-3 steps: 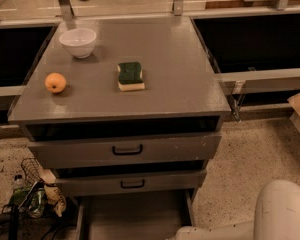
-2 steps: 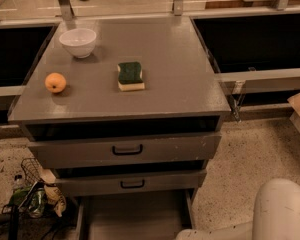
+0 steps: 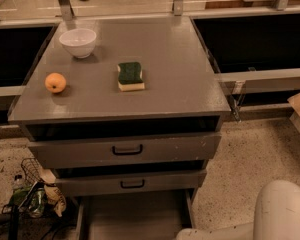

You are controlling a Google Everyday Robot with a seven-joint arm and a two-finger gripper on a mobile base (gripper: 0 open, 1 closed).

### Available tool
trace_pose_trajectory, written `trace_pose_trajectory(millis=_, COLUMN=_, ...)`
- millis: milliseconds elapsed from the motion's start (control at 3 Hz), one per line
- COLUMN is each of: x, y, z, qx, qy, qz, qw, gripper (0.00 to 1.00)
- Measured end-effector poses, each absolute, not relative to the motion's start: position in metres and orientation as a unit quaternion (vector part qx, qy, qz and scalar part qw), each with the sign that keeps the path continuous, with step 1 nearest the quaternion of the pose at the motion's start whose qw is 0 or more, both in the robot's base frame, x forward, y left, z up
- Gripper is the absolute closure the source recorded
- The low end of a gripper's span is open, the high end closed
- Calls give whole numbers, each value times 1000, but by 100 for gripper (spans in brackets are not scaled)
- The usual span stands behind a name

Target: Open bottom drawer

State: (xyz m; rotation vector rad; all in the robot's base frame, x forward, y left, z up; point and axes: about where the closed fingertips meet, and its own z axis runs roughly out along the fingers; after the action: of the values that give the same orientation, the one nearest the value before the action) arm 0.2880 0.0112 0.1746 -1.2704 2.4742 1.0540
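The flat grey bottom drawer [image 3: 135,219] is seen pulled out; the pincer is out of view; its state cannot be told.

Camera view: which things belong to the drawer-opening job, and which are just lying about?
Job: bottom drawer, pulled out; gripper, not in view, only the white arm shows at lower right.
Lying about: bowl, orange, sponge, top drawer, middle drawer, floor clutter.

Speckled floor [image 3: 255,159], grey cabinet [image 3: 180,79], dark bays [image 3: 255,41] either side, dim light
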Motion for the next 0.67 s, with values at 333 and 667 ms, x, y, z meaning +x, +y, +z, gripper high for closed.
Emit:
trace_pose_trajectory(millis=333, x=288, y=11, z=175, qx=-426, qy=829, qz=353, qw=84, gripper=100)
trace_pose_trajectory(millis=667, x=280, y=10, z=177, qx=-428, qy=827, qz=357, qw=80, gripper=100)
